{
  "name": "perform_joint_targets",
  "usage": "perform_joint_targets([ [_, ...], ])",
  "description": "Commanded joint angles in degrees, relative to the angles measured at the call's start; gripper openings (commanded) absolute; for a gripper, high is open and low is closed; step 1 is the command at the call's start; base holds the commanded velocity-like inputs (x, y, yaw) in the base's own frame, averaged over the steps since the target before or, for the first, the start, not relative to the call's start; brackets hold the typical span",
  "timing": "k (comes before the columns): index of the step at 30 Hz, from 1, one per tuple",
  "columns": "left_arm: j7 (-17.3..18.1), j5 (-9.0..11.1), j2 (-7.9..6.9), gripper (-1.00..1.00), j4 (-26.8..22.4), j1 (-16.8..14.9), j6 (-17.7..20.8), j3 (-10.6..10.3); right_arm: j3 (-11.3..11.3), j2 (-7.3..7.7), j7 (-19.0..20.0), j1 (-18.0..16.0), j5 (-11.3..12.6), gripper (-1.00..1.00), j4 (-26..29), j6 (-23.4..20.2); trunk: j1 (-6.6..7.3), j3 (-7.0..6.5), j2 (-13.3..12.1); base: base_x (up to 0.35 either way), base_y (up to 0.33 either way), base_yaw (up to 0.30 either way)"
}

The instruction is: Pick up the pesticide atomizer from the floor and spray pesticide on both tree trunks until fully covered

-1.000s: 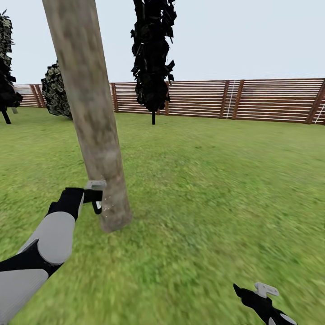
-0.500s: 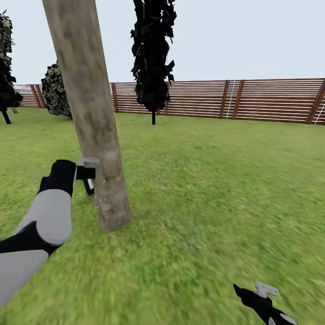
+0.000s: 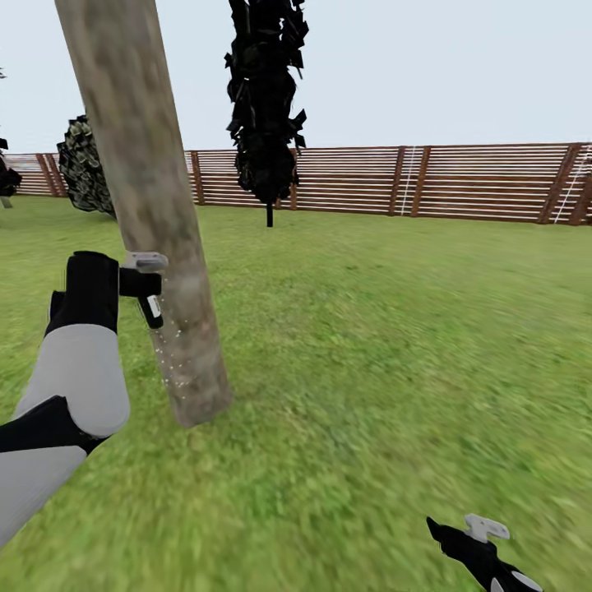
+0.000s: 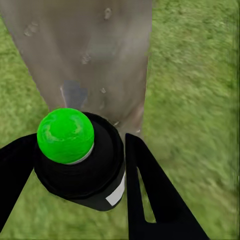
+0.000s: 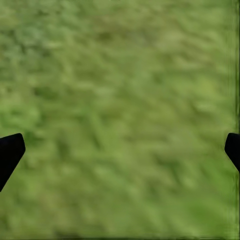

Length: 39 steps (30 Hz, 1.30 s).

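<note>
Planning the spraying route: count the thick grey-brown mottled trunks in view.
1: the thick grey-brown mottled trunk stands left of centre beside the left gripper. Another may lie outside the view.

We are looking across a green grass lawn (image 3: 395, 345) lying under a pale grey sky (image 3: 427, 66). A brown slatted wooden fence (image 3: 460, 182) is running behind it, a dark cypress-like tree (image 3: 265, 99) standing just before the fence.

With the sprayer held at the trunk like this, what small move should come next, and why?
Probably raise the left end effector a little further along the tree trunk, nozzle kept toward the bark. It is shut on the pesticide atomizer, whose cap shows green, and the pale droplet specks sit only on the trunk below it; the bark above looks bare.
</note>
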<state>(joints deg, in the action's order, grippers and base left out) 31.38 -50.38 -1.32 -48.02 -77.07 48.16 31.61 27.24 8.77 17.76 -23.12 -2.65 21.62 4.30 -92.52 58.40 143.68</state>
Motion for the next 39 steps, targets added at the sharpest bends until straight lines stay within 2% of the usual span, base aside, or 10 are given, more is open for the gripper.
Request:
perform_joint_targets([
  [1,0.0,-0.04,0.0,-1.0,-0.06,-0.11,0.09,-0.02,0.0,0.01,0.0,0.02,-0.02,1.0,0.0,0.0,0.0,0.0,0.0,0.0,0.0,-0.256],
  [13,0.0,-0.07,-0.26,-1.0,-0.23,-0.36,0.26,-0.06,0.0,-0.04,0.0,0.0,-0.02,1.0,0.0,0.01,0.0,0.0,0.0,-0.102,0.0,-0.041],
  [20,0.0,-0.07,-0.26,-1.0,-0.15,-0.35,0.23,-0.06,0.0,-0.02,0.0,0.02,0.0,1.0,0.0,0.01,0.0,0.0,0.0,-0.309,0.0,0.0],
  [25,0.0,-0.14,-0.26,-1.0,-0.22,-0.7,0.24,-0.06,0.0,-0.04,0.0,0.0,-0.05,1.0,0.0,0.01,0.0,0.0,0.0,-0.091,0.0,0.0],
  [28,0.0,-0.14,-0.26,-1.0,-0.23,-3.75,0.56,-0.06,0.0,-0.04,0.0,0.0,-0.02,1.0,-0.04,0.01,0.0,0.0,0.0,-0.006,0.0,0.0],
  [30,0.0,-0.15,-0.23,-1.0,-0.23,-6.41,2.9,-0.41,0.0,-0.05,0.0,0.0,-0.02,1.0,-0.05,0.01,0.0,0.0,0.0,-0.001,0.0,0.0],
  [32,0.0,-0.1,-0.2,-1.0,-0.18,-8.15,3.89,-1.69,0.0,-0.06,0.0,0.0,0.0,1.0,-0.05,0.01,0.0,0.0,0.0,0.0,0.0,0.0],
  [34,0.06,-0.07,-0.18,-1.0,-0.15,-9.78,4.49,-4.41,0.0,-0.07,0.0,0.0,-0.04,1.0,-0.08,0.01,0.0,0.0,0.0,0.0,0.0,0.0],
  [35,0.04,-0.07,-0.18,-1.0,-0.16,-10.68,4.64,-5.02,0.0,-0.07,0.0,0.0,-0.03,1.0,-0.08,0.01,0.0,0.0,0.0,0.0,0.0,0.0],
  [39,0.0,-0.07,-0.25,-1.0,-0.22,-13.14,7.38,-5.63,0.0,-0.05,0.0,0.0,-0.03,1.0,-0.09,0.01,0.0,0.0,0.0,0.0,0.0,0.0],
])
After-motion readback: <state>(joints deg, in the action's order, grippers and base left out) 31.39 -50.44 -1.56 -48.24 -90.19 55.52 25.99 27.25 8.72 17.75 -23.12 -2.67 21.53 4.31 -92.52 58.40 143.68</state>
